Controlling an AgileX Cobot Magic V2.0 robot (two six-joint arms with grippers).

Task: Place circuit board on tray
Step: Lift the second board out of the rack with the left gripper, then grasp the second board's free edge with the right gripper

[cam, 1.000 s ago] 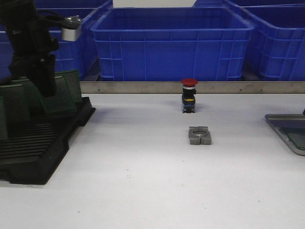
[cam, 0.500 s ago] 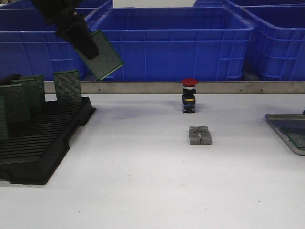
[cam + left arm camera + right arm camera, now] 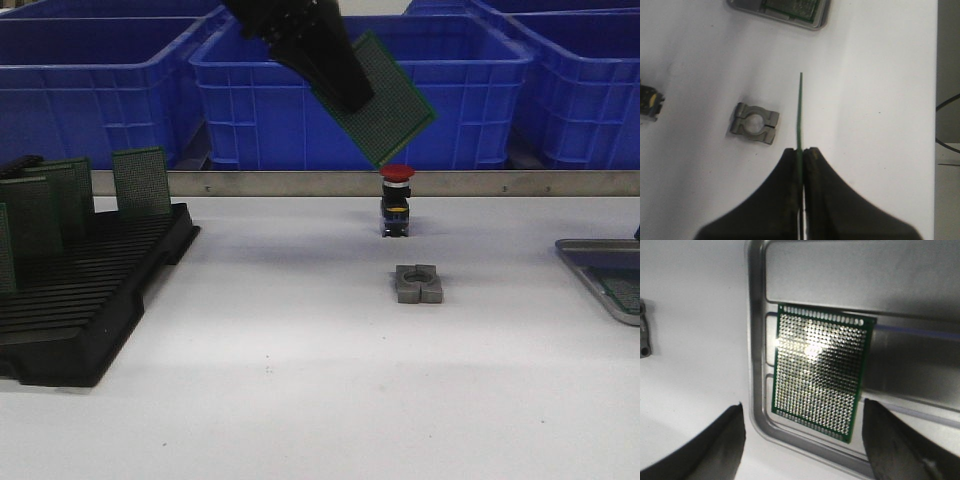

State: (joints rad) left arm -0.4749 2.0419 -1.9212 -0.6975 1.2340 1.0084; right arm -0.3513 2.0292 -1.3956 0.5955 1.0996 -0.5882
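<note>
The black left gripper [image 3: 335, 75] clamps a green perforated circuit board [image 3: 385, 100] — tilted, high above the red-capped push button [image 3: 397, 200] and the grey metal clamp block [image 3: 418, 283].

My white table [image 3: 300, 340] carries a black slotted plastic rack [image 3: 80, 310] on my left, a small grey metal clamp block [image 3: 418, 283] near the middle, a red-capped push-button switch [image 3: 397, 200] just behind it, and a shallow silver-grey metal tray [image 3: 598, 270] at my far right.
</note>
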